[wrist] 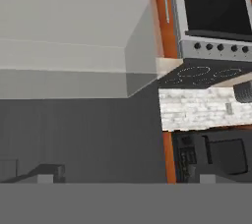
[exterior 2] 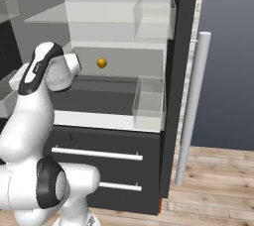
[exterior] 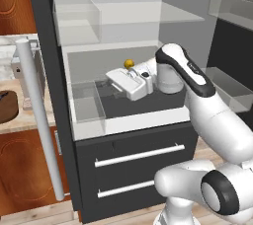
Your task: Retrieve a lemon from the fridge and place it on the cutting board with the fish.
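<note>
Lemon [exterior: 129, 63] just behind gripper [exterior: 114, 85]

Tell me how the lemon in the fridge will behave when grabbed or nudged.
The lemon looks small and round, so a nudge would probably send it rolling across the flat dark shelf. Its smooth curved skin may slip between closing fingers unless they meet it centred. It appears firm and light, unlikely to deform.

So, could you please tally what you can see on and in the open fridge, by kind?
Lemon: 1
Clear bins: 4
White drawer handles: 2
White door bar handles: 2
Total: 9
</note>
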You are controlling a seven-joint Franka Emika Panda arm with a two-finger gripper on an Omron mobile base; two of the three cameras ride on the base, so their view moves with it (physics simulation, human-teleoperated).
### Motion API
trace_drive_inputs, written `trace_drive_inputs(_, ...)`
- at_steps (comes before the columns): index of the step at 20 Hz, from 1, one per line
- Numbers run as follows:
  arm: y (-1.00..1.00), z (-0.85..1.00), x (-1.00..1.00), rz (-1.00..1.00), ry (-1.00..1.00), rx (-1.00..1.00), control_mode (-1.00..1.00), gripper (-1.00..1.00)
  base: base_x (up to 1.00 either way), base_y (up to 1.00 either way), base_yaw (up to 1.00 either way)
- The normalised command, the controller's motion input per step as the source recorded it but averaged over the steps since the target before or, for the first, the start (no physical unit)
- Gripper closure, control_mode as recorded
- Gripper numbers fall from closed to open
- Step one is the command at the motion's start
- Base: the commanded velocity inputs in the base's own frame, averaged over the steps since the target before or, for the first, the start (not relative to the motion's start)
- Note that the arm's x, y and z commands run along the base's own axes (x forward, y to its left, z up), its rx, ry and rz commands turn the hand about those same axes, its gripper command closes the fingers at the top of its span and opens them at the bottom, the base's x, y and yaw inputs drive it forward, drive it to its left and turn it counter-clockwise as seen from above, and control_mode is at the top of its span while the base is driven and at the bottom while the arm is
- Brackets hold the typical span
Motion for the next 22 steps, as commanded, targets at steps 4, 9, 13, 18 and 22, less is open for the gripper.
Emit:
trace_drive_inputs(4,-0.41,0.03,0.00,0.21,-0.28,-0.35,-1.00,-1.00,0.00,0.00,0.00)
trace_drive_inputs(9,-0.72,-0.16,-0.01,0.46,-0.43,-0.41,-1.00,-1.00,0.00,0.00,0.00)
trace_drive_inputs(13,-0.91,-0.04,0.00,0.51,-0.54,-0.40,-1.00,-1.00,0.00,0.00,0.00)
trace_drive_inputs(18,-0.42,-0.72,-0.43,0.45,-0.49,-0.42,-1.00,-1.00,0.00,0.00,0.00)
trace_drive_inputs(22,-0.83,-0.58,-0.08,0.42,-0.49,-0.19,-1.00,-1.00,0.00,0.00,0.00)
